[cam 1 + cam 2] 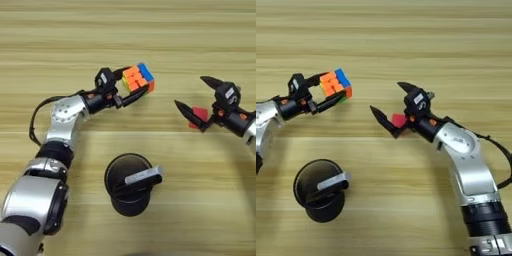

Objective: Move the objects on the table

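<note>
In the left eye view, the left gripper (pixel 134 86) has its jaws clamped on the puzzle cube (pixel 138 77); keep that grip square. In the right eye view, the right gripper (pixel 388 105) has jaws apart above the red block (pixel 399 119) on the worktop (pixel 406 40); the marker pen (pixel 332 182) lies across the black cup (pixel 320 190), near but clear.
</note>
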### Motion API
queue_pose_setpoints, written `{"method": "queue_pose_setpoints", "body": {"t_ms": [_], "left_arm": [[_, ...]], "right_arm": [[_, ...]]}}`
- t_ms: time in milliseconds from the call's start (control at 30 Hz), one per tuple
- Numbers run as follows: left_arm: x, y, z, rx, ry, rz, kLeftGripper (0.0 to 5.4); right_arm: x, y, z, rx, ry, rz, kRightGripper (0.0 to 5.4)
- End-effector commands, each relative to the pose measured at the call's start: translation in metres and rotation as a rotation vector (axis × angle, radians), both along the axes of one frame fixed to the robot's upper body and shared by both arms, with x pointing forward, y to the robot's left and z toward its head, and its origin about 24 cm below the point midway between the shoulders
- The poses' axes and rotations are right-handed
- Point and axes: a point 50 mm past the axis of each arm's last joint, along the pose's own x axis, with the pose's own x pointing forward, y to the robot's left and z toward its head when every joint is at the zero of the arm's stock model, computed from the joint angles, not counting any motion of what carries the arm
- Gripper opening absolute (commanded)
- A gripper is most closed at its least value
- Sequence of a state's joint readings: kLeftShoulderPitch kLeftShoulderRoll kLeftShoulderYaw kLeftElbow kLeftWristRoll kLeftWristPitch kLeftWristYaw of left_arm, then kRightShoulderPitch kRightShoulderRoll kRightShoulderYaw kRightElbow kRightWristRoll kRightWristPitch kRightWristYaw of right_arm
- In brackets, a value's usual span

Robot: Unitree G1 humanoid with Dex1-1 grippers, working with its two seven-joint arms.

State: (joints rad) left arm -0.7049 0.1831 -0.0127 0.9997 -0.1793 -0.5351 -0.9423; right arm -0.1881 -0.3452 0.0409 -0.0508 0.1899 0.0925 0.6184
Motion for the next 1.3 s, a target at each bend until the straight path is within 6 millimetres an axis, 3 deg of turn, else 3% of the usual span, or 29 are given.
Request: {"method": "queue_pose_setpoints", "body": {"t_ms": [33, 300, 700, 1300], "left_arm": [[0.007, -0.008, -0.003, 0.075, 0.009, 0.043, 3.31], [0.004, -0.013, -0.025, 0.183, 0.06, 0.102, 3.31], [0.0, -0.009, -0.037, 0.217, 0.101, 0.13, 3.31], [-0.008, -0.006, -0.06, 0.082, 0.313, 0.2, 3.31]], "right_arm": [[0.001, -0.003, -0.011, 0.023, 0.05, -0.045, 5.4], [0.009, -0.006, -0.029, 0.053, 0.11, -0.116, 5.4], [0.013, -0.001, -0.039, 0.058, 0.154, -0.138, 5.4], [0.015, 0.0, -0.041, 0.067, 0.168, -0.149, 5.4]]}}
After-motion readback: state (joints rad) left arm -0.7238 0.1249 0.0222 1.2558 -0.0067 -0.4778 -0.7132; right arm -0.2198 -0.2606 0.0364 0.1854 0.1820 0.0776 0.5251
